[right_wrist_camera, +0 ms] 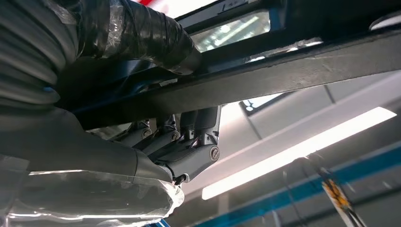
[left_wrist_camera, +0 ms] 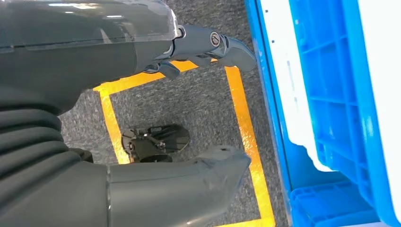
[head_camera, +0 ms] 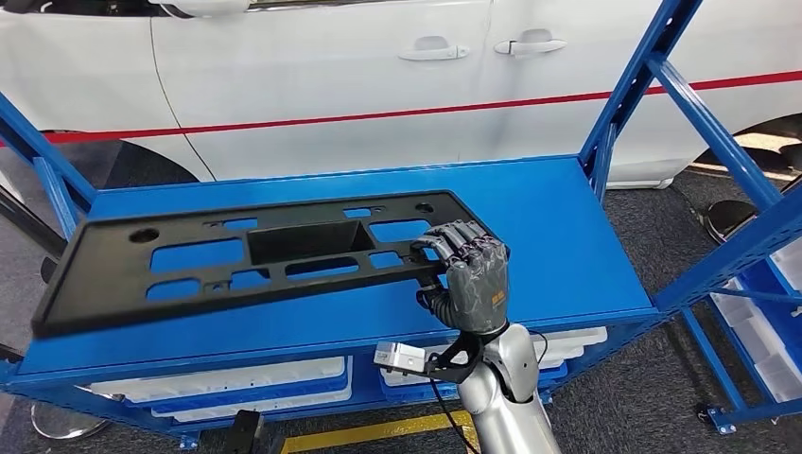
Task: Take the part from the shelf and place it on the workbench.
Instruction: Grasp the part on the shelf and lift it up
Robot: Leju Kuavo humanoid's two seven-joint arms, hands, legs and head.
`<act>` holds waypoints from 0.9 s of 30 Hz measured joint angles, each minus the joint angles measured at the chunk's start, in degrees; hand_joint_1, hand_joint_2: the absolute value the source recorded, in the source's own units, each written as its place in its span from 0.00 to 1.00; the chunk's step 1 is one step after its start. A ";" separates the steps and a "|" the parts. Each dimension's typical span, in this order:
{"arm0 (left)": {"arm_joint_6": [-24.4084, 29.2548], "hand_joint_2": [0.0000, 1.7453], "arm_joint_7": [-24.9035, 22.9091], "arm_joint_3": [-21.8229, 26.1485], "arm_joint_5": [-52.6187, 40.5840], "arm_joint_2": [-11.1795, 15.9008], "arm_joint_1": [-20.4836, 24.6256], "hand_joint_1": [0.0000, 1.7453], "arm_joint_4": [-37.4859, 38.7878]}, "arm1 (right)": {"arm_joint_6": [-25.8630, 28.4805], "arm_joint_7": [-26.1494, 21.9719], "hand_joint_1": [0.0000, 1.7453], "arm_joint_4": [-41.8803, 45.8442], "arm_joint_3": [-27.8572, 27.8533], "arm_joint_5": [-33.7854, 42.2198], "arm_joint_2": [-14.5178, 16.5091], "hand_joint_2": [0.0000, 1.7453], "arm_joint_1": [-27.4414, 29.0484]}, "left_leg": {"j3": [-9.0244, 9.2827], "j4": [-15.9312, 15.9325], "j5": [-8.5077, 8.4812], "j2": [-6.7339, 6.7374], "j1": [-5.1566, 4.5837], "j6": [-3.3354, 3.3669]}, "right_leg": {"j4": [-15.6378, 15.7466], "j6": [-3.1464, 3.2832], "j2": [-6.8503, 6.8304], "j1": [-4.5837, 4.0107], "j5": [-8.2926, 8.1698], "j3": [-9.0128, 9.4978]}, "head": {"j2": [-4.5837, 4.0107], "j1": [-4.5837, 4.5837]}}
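Clearly, in the head view the right hand grips the part, a long black plastic panel full of cut-outs, by its right end, fingers curled over the top and thumb beneath. The part lies along the blue shelf, its right end well right of the shelf's middle and close to the front edge, its left end at the shelf's left front corner, blurred and perhaps lifted. A white car stands beyond the back edge.

In the left wrist view the left hand hangs over grey carpet and yellow floor tape, holding nothing, thumb and fingers apart, beside a blue crate.

In the right wrist view the dark fingers wrap the top of the panel's bar, thumb pressed on its other face.

The likely trouble is leverage: held at one end, the long part may sag, twist in the grip and slip out, or drag its far end across the shelf. The blue upright at the right back corner and the left post hem the swing. The freest way out appears to be straight toward the robot over the front edge, since the right end of the shelf is bare.
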State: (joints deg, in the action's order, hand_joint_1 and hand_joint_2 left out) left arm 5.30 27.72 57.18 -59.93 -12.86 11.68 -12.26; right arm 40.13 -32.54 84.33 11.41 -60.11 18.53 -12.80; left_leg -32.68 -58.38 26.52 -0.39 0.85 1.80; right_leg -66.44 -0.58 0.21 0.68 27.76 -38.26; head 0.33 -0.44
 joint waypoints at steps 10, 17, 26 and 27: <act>-2.04 1.00 0.36 -1.32 -1.07 -0.43 0.04 0.00 0.00 | -0.02 -3.97 1.00 5.69 1.20 -5.26 -0.10 1.00 1.39 | -5.08 -11.59 6.93 0.06 -0.05 -2.82 | 7.80 2.18 -0.05 -0.05 -1.94 3.66 | 0.00 -0.04; -0.92 1.00 -0.05 -2.89 -2.50 -0.59 -0.54 0.00 0.00 | -0.02 -5.61 1.00 9.20 1.23 -5.86 -0.27 1.00 2.45 | -0.99 -1.65 0.11 0.04 -0.25 -2.17 | 7.29 1.66 0.18 -0.34 -1.32 4.03 | 0.00 -0.04; -0.63 1.00 -2.20 -3.27 -0.05 -1.25 -0.88 0.00 0.00 | -0.04 -6.14 1.00 9.36 1.69 -1.76 -0.52 1.00 2.84 | -0.04 0.69 -0.60 0.18 -0.12 0.31 | -6.21 -0.32 0.05 -0.16 5.83 -2.21 | 0.00 -0.02; -0.71 1.00 -2.72 -3.25 0.20 -1.25 -0.93 0.00 0.00 | -0.04 -6.17 1.00 9.20 1.84 -1.68 -0.56 1.00 2.96 | -0.05 0.60 -0.62 0.20 -0.14 0.32 | -8.10 -0.40 0.05 -0.08 6.08 -3.16 | 0.00 -0.02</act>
State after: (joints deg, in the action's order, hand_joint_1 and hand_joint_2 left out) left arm 4.60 25.00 53.93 -59.72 -14.11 10.75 -12.26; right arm 40.09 -38.71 93.53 13.25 -61.80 17.97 -9.84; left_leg -32.73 -57.78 25.90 -0.20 0.72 2.12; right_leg -74.54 -0.98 0.25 0.60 33.84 -41.41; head 0.33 -0.46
